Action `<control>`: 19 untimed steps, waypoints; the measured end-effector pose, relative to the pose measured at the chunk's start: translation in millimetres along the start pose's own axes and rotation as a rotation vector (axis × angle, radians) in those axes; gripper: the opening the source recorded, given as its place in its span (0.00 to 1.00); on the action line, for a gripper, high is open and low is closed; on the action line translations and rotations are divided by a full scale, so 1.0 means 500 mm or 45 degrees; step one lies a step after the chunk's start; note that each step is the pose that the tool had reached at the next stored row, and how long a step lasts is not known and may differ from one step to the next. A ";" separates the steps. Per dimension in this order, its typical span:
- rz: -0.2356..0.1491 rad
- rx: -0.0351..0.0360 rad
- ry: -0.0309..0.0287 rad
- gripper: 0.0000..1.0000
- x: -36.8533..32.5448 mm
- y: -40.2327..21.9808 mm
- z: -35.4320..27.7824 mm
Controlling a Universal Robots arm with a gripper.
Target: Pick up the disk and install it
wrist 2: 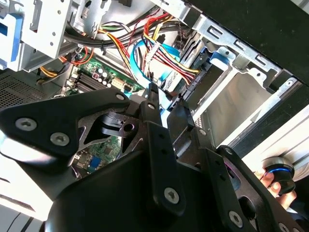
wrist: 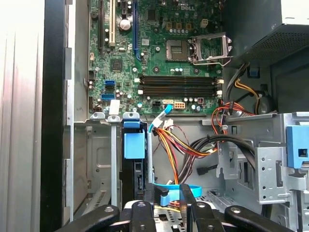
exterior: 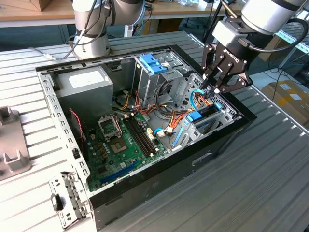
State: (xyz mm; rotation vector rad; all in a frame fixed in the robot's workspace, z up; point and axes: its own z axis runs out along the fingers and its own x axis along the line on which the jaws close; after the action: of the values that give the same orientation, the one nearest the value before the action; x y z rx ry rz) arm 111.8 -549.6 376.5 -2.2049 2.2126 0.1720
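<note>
Your gripper (exterior: 216, 86) hangs at right of exterior view, over drive bay corner of open computer case (exterior: 72, 145), fingers part open by blue cable (wrist: 176, 189) (contact itself unclear). Disk (exterior: 205, 116) sits edge-up in bay just below, blue carrier visible. Risk, as you judge it: fingertips snag cable bundle (wrist: 178, 145), tug connector loose or drag disk crooked in bay.

A ribbed grey metal table (exterior: 270, 159) fills the foreground — wooden benches (exterior: 29, 14) and cardboard boxes (exterior: 289, 96) stand behind.
</note>
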 end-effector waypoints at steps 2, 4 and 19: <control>0.000 -0.0001 -0.0002 0.35 0.003 -0.003 0.003; 0.000 -0.0002 -0.0001 0.35 0.004 -0.005 0.004; 0.000 -0.0002 0.0000 0.14 0.004 -0.006 0.004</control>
State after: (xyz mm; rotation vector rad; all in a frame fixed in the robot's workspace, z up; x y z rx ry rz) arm 114.8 -551.5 374.1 -2.2051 2.2125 0.1721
